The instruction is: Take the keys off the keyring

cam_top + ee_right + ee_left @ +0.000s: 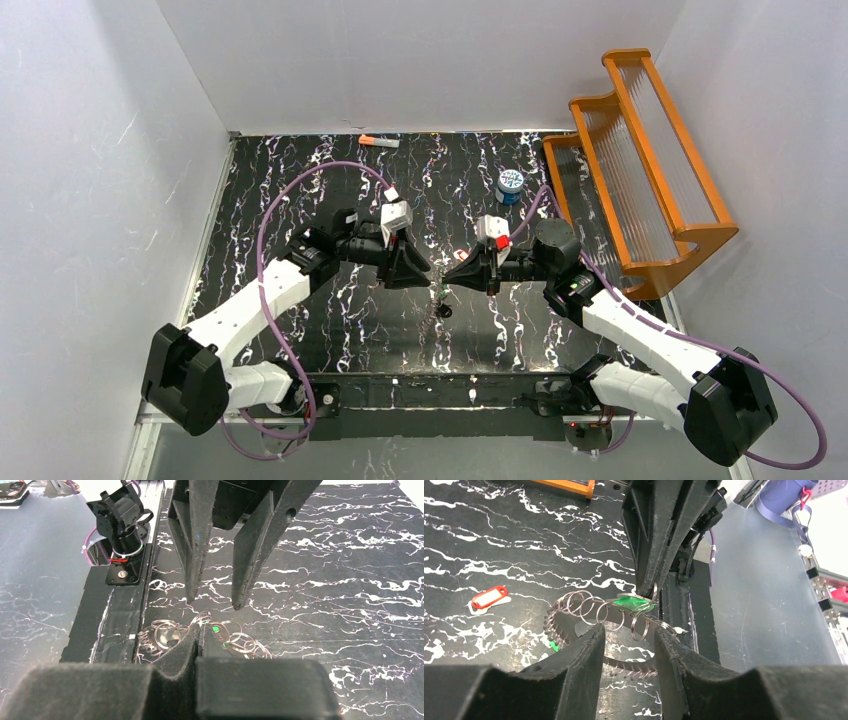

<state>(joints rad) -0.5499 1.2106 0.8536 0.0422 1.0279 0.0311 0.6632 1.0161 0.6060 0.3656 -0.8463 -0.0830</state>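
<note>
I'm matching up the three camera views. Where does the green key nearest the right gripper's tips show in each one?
Top external: green key, a tiny speck near picture centre, at the tip of the right gripper.
Left wrist: green key at centre, just under the shut tips that reach down from above.
Right wrist: green key at lower centre, just beyond that gripper's own tips.
Shared landmark: the right gripper's shut tips.
</note>
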